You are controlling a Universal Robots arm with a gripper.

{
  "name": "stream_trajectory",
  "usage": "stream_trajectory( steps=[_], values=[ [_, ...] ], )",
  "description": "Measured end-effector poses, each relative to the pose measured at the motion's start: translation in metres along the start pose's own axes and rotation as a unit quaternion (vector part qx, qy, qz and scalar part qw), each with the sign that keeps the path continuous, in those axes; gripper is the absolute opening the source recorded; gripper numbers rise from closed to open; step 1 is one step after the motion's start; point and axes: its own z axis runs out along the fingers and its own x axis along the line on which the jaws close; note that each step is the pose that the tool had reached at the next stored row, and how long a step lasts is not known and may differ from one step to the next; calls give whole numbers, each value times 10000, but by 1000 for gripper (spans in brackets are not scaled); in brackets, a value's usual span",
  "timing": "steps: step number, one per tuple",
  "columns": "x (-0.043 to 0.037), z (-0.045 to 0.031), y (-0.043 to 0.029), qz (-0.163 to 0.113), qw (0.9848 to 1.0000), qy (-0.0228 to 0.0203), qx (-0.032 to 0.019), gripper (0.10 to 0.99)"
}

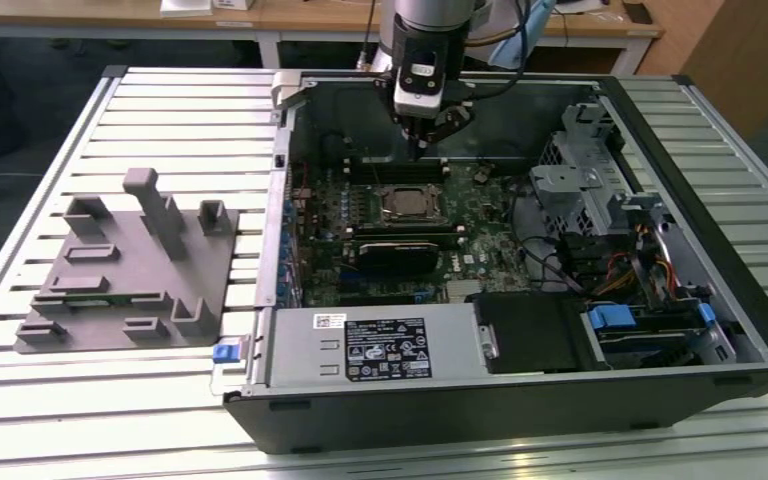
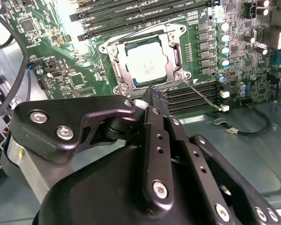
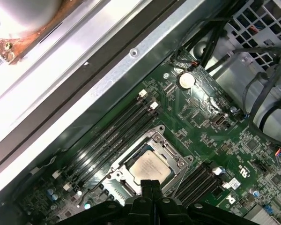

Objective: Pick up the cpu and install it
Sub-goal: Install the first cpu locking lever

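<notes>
Looking from the near side: grey fixture (image 1: 131,270) sits on the slatted table (image 1: 37,200) at the exterior view's left, well apart from the work. Next, the open computer case (image 1: 518,400), big grey box with white label (image 1: 371,345) along its near edge.

Mid-case: the cpu (image 1: 410,204) already lies flat inside the dark metal-framed socket (image 1: 410,188) on the motherboard (image 1: 478,225). Pale silvery top up, seated square in the frame; both wrist views agree (image 2: 146,63) (image 3: 151,167). Socket frame looks swung open around it, not clamped, as far as I can judge.

Far: the gripper (image 1: 420,150) hangs over the far edge of the board, just beyond the socket, above it. Fingers (image 2: 155,101) pressed together, nothing pinched between them.

Key relation: cpu lies just nearward of the fingertips and below them, near but not touching. It's square, so no long axis to align to. My read: chip placed, gripper clear of it.
</notes>
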Motion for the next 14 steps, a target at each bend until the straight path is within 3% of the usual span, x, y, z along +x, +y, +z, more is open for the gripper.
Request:
stream_trajectory(
  steps=[14],
  values=[
    [0,0,0,-592,9982,9,-5,106]
  ],
)
